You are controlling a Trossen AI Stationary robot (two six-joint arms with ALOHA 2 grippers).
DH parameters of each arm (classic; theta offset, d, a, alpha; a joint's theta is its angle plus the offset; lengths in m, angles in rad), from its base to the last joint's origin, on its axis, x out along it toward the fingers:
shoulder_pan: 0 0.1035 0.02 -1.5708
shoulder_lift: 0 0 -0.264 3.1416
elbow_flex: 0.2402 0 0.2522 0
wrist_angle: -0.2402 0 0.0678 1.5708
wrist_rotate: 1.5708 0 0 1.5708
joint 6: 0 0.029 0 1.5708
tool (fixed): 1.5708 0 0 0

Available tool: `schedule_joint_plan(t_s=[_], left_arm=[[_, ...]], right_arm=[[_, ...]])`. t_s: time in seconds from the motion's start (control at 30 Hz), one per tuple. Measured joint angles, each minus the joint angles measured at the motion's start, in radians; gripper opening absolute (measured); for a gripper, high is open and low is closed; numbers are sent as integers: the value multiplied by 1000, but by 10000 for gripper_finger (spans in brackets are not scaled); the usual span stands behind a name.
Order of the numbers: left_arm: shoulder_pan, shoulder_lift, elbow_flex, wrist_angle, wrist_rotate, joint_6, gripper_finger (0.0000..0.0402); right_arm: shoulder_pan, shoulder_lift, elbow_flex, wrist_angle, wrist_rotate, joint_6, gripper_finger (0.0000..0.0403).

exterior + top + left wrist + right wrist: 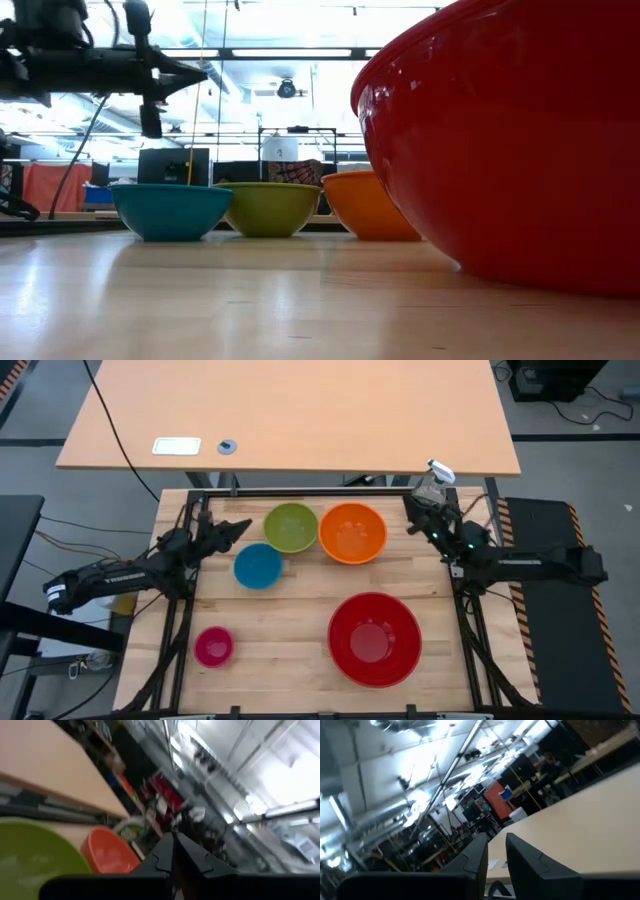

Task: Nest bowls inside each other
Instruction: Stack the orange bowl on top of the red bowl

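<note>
Sitting apart on the pale wooden surface (290, 650), none of the five bowls is inside another. The big red bowl (374, 638) stands toward the near edge on the right side, and in the low view it fills the right half of the picture. The small magenta-pink bowl (213, 646) sits alone near the front left, well apart from the rest. Along the far side, the lime green bowl (291, 527) and the orange bowl (352, 532) stand just beside each other, rims close or touching. The blue bowl (258, 566) sits just in front of the green one, toward the left.

The left pincer (238, 527) is raised above the surface at the far left, beside the green bowl and above the blue one in the low view. Its fingers are pressed together with nothing between them, as the left wrist view shows.

The right pincer (418, 510) is at the far right corner, just right of the orange bowl. Its fingers stand a small gap apart and hold nothing. A clear spray bottle (434, 482) stands just beyond it at the surface's back edge.

Behind the work surface lies a larger tan desk (300, 410) carrying a white card (176, 446) and a small round object (227, 447).
</note>
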Motion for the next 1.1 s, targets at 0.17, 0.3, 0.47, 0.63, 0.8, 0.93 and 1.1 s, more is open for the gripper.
schedule_joint_plan(t_s=[0.17,0.3,0.47,0.63,0.8,0.93,1.1], left_arm=[[69,75,162,-242,190,140,23],[118,169,326,-492,186,314,23],[183,297,461,-579,168,304,23],[171,366,524,-575,168,238,23],[74,388,532,-529,126,164,23],[-16,395,532,-536,8,136,23],[-97,395,532,-543,-69,81,23]], right_arm=[[-66,205,125,-6,-120,35,78],[-159,344,259,-52,-276,52,78],[-281,460,415,-138,-558,151,78],[-334,558,512,-129,-725,203,78],[-363,602,568,-134,-981,248,78],[-386,572,579,-210,-1223,176,77],[-359,441,601,-797,-947,-118,57]])
